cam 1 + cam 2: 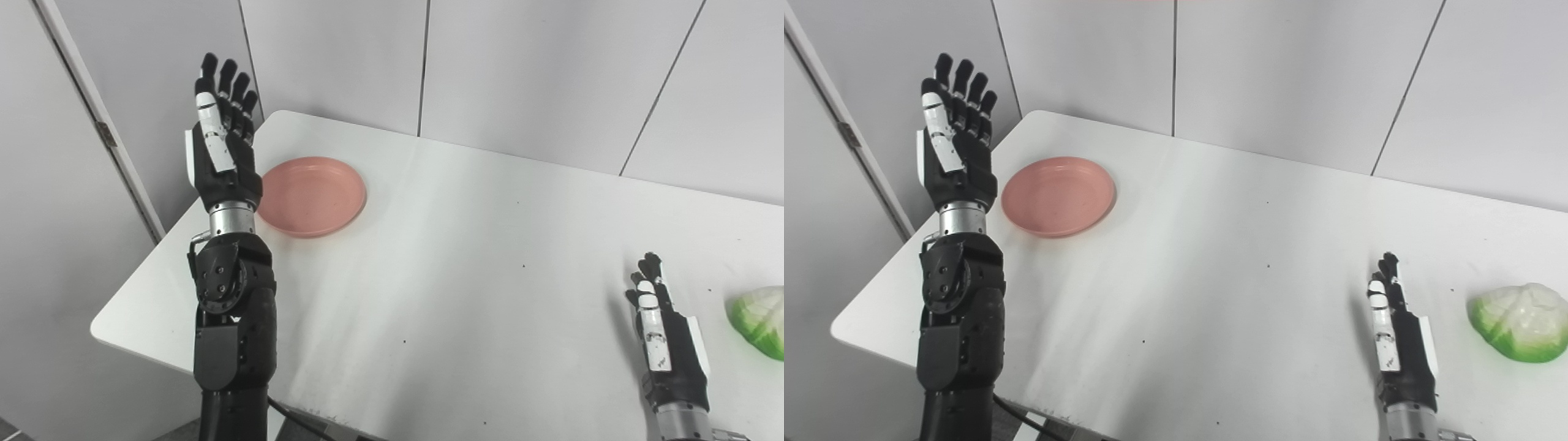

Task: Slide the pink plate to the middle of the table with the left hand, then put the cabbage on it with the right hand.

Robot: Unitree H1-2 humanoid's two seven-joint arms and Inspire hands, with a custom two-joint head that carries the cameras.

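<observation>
A pink plate lies on the white table near its far left corner. My left hand is raised above the table's left edge, just left of the plate, fingers straight and apart, holding nothing. A green-and-white cabbage lies at the right side of the table. My right hand is low near the front right, just left of the cabbage and apart from it, fingers extended, empty.
Grey wall panels stand behind the table. The table's left edge and rounded front-left corner are close to my left forearm. A dark cable runs below the front edge.
</observation>
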